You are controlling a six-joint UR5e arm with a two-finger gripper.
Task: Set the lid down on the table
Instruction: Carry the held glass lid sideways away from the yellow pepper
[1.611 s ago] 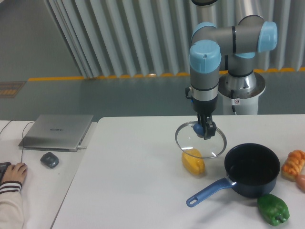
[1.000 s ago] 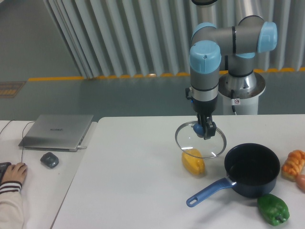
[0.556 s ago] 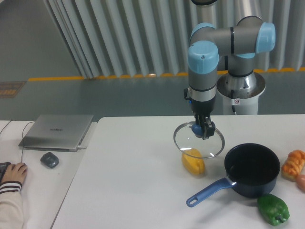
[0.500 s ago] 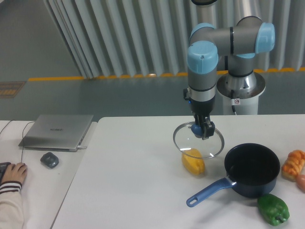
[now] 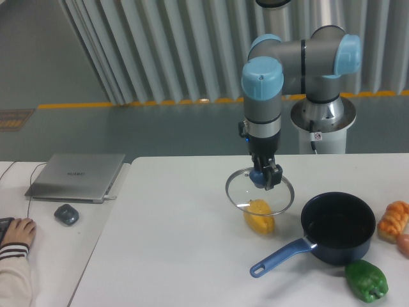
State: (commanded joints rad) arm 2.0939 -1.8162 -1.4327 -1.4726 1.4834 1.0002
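The lid is a round clear glass disc with a thin metal rim and a blue knob. It hangs level in the air above the white table, partly over a yellow pepper. My gripper points straight down and is shut on the lid's blue knob. The dark saucepan with a blue handle stands uncovered on the table to the right of the lid.
A yellow pepper lies under the middle of the lid's near edge. A green pepper and orange food sit at the right edge. A side desk holds a laptop, a mouse and a person's hand.
The arm has carried the lid to the left, away from the saucepan. The grip on the knob is unchanged, and nothing on the table has moved.
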